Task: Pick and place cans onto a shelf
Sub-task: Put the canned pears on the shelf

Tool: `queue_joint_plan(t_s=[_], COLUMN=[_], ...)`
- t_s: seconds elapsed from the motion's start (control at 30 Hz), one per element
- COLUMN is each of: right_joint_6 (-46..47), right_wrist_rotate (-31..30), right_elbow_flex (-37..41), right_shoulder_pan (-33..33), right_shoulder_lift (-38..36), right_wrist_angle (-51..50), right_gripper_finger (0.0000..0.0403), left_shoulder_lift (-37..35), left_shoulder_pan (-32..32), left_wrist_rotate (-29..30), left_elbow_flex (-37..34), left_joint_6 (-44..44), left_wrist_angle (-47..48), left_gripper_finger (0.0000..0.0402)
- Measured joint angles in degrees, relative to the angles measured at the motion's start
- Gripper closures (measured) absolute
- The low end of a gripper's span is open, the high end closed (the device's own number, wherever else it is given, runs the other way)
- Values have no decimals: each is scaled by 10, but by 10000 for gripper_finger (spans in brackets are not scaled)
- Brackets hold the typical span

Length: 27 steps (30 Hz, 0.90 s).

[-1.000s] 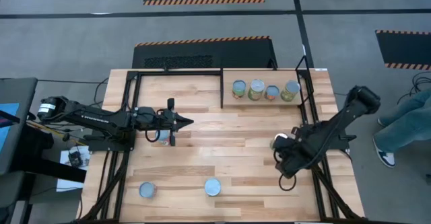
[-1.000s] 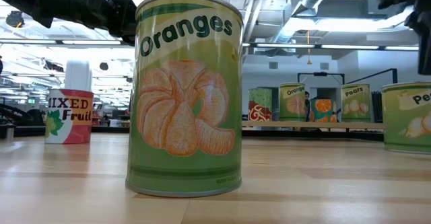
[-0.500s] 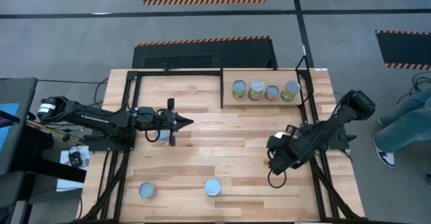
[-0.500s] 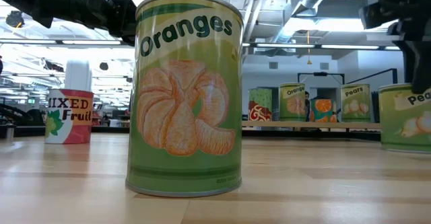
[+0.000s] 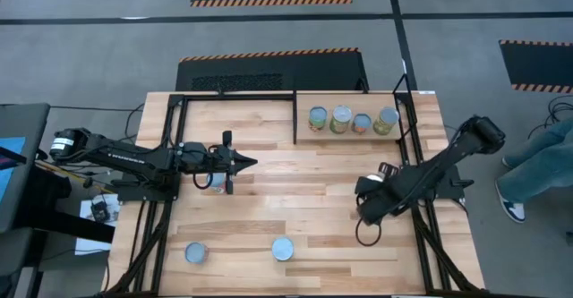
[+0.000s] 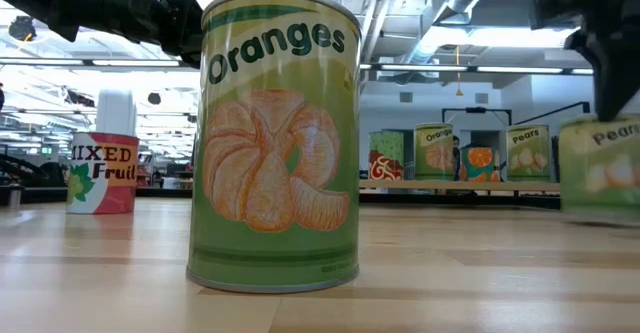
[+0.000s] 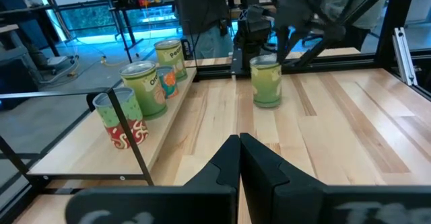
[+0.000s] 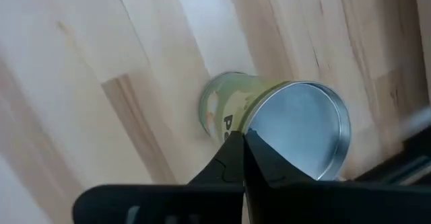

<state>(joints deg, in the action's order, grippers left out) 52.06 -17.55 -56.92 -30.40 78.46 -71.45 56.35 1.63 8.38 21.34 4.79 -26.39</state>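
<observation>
Just off the shelf's front edge, on the tabletop: the Pears can (image 8: 296, 126) stands upright, well apart from the four cans (image 5: 341, 118) already on the shelf (image 5: 345, 101).
Right gripper: the right gripper (image 8: 242, 138) has its fingers clenched together on the thin rim of the Pears can.
Can against gripper: the can's rim is pinched between the closed tips.
Handling: probably a rigid tin with some weight, a smooth label and a slick silver top, so likely to slip or topple if nudged.
Where to hold: at the top rim, one finger inside and one outside.
Next move, as I judge it: keep the fingers shut, lift the can and carry it to the shelf.
Left gripper: the left gripper (image 7: 239, 140) waits clenched and empty, well to the left of the shelf.
</observation>
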Motion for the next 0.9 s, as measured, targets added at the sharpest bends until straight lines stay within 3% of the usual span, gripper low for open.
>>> queue_joint_plan(t_s=[0.23, 0.47, 0.67, 0.83, 0.9], right_joint_6=[-70, -187, -362, -588, -665], right_wrist_rotate=[-34, -98, -126, -121, -91], right_elbow_flex=[-77, -224, -330, -348, -347], right_shoulder_pan=[46, 151, 313, 481, 549], right_shoulder_lift=[-41, -45, -31, -31, -30], right_wrist_angle=[-1, -80, -147, -124, -107], right_gripper_finger=[396, 397, 399, 399, 399], left_shoulder_lift=[0, 0, 0, 0, 0], left_shoulder_pan=[0, 0, 0, 0, 0], left_wrist_rotate=[0, 0, 0, 0, -1], left_elbow_flex=[0, 0, 0, 0, 0], left_joint_6=[0, 0, 1, 0, 0], left_wrist_angle=[0, -1, -1, -1, 0], left_gripper_finger=[401, 401, 401, 401, 401])
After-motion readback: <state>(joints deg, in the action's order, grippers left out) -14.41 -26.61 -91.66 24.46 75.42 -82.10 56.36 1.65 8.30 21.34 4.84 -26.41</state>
